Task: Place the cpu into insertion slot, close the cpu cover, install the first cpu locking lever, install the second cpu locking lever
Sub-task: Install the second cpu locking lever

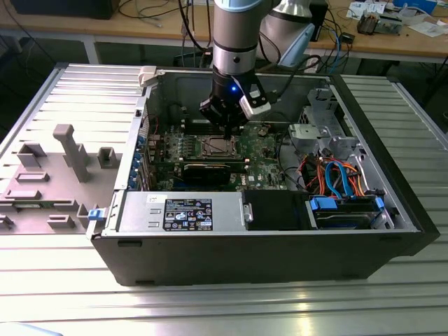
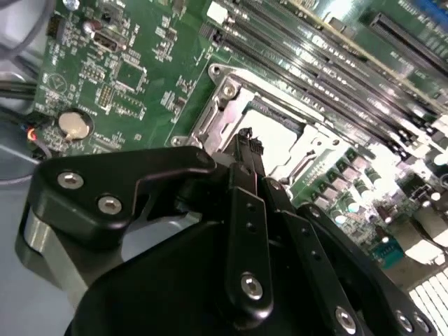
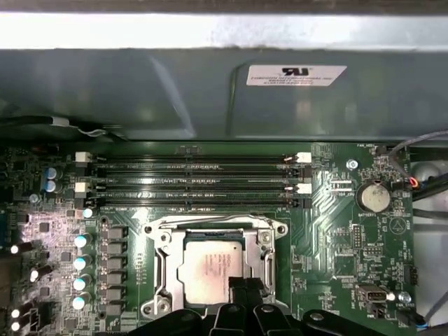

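Note:
The cpu (image 3: 208,269) is a dull silver square lying flat in the insertion slot (image 1: 215,147) on the green board. The cpu cover (image 3: 163,246), a thin silver frame, lies down around the chip, whose top shows through its window. My gripper (image 3: 245,284) hangs just above one edge of the chip. In the second wrist view the gripper (image 2: 246,140) has its black fingers pressed together, shut with nothing between them, and its tip is over the cpu (image 2: 271,137) and the frame (image 2: 210,119). In the exterior view the gripper (image 1: 227,127) reaches down into the open computer case.
Long black memory slots (image 3: 192,178) run beside the socket, toward the case wall (image 3: 210,91). A coin battery (image 3: 373,196) sits on the board. A drive bay with orange and blue cables (image 1: 343,178) fills the exterior view's right. A power supply (image 1: 182,210) lies in front.

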